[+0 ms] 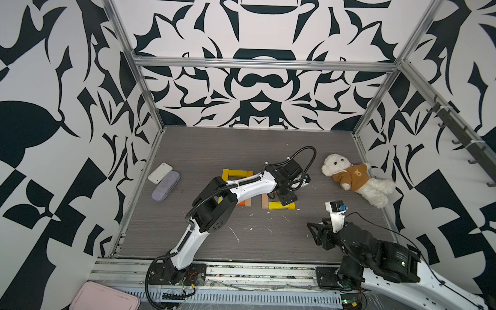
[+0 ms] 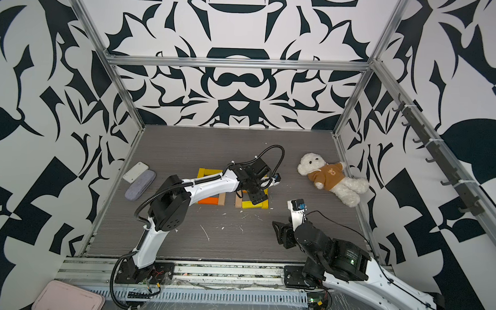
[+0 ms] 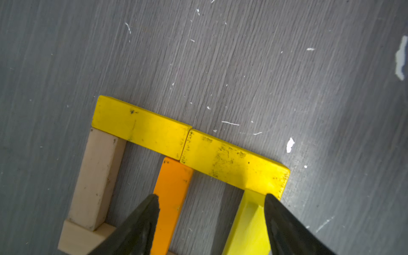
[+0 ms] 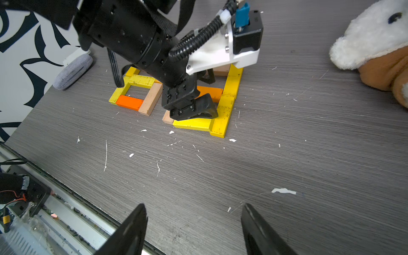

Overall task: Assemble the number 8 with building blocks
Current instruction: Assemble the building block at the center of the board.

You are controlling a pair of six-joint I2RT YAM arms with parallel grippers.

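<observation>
- Building blocks point(image 2: 208, 200) lie flat mid-table on the grey table point(image 1: 213, 148), in two clusters side by side with a gap between them.
- The cluster nearer the cases is a two-celled figure 8 of yellow, orange and tan blocks point(image 4: 152, 99), ends touching. The left arm hides part of it in both top views.
- In the other cluster, two yellow planks point(image 3: 141, 128) run end to end as a spine. Three pieces butt against it crosswise: a tan plank point(image 3: 97, 176), an orange plank point(image 3: 172, 187) and a bright yellow plank point(image 3: 247, 220).
- Left gripper point(image 3: 210, 196) sits low over this second cluster, jaws spread, pinching nothing.
- One of its fingers is beside the orange plank, the other at the edge of the bright yellow plank. Cannot tell whether a finger touches the wood.
- Right gripper point(image 4: 194, 206) is spread and empty, over bare table at the front right, well apart from the blocks.
- A white teddy bear point(image 1: 353, 179) in a brown hoodie lies at the right rear.
- A white case point(image 1: 160, 172) and a grey case point(image 1: 165, 186) lie touching at the left edge.
- A pink tray point(image 1: 104, 299) sits off the table at the front left.
</observation>
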